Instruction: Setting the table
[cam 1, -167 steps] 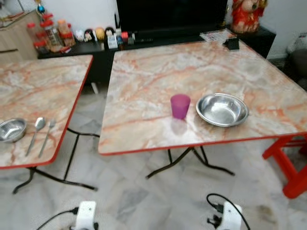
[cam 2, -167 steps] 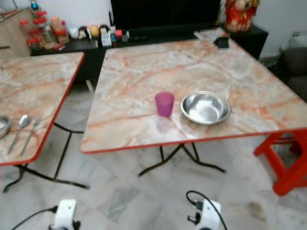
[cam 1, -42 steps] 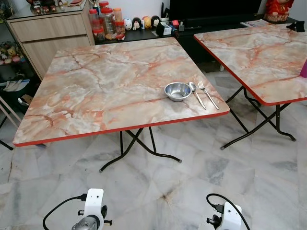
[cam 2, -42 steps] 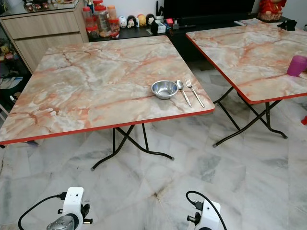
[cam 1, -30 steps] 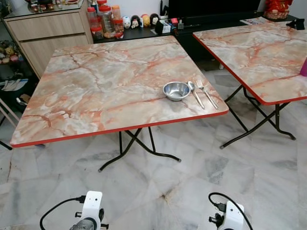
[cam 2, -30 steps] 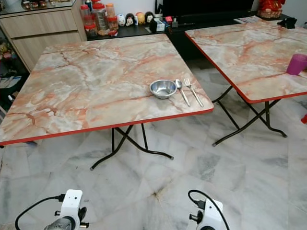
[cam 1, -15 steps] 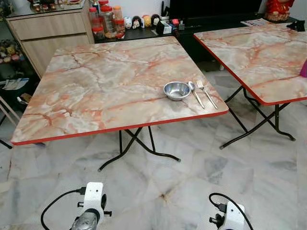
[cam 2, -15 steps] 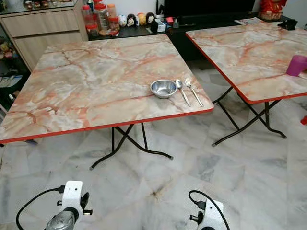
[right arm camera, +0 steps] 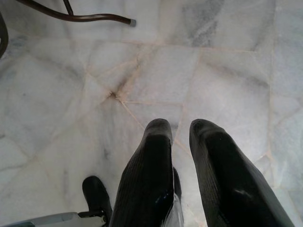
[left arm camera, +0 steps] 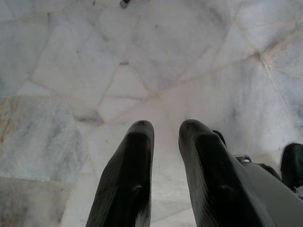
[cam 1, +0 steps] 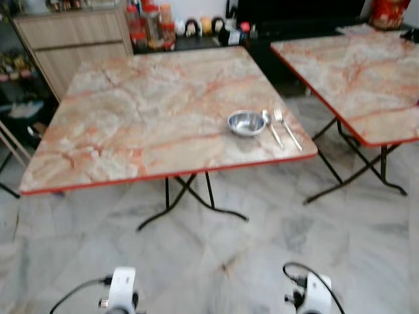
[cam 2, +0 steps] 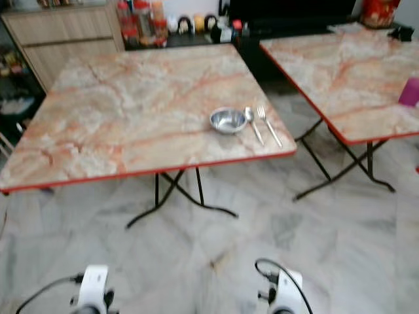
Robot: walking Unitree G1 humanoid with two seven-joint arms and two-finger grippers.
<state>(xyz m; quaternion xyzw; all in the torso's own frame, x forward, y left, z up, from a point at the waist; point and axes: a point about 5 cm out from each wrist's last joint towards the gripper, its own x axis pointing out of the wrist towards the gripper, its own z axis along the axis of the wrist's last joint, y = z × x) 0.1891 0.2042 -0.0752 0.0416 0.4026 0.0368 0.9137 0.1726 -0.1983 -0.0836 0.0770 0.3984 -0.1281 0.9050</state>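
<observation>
Both grippers are just hanging low over the marble floor (left arm camera: pixel 71 71) and neither has hold of anything. The left gripper (left arm camera: pixel 165 127) has its two black fingers close together with a narrow gap between the tips, nothing in there but floor tile behind them. Same deal with the right gripper (right arm camera: pixel 180 126): fingers nearly together, slim gap, empty, and a curved black table foot (right arm camera: pixel 80 18) sits on the tiles further out. From the head camera, which is a bit blurry, the tops of the two arms show at the bottom edge, left wrist (cam 1: pixel 122 288) and right wrist (cam 1: pixel 313 293), each with a black cable looping off it. Out ahead across the floor is the near folding table (cam 1: pixel 131 124), marbled orange-and-cream top with a red rim on crossed black legs. The stuff for the table setting is on its right-hand part, near the front corner: a small steel bowl (cam 1: pixel 246 122), a spoon (cam 1: pixel 270 128) just beside it on the right, and a fork (cam 1: pixel 286 127) just right of the spoon, both lying roughly parallel. A second table (cam 1: pixel 360 72) of the same kind stands off to the right, and a purple cup (cam 2: pixel 410 91) sits near its front edge. Behind the tables there's a wooden cabinet (cam 1: pixel 72 39), some red-lidded jars (cam 1: pixel 147 23) and a dark TV bench (cam 1: pixel 288 26).
</observation>
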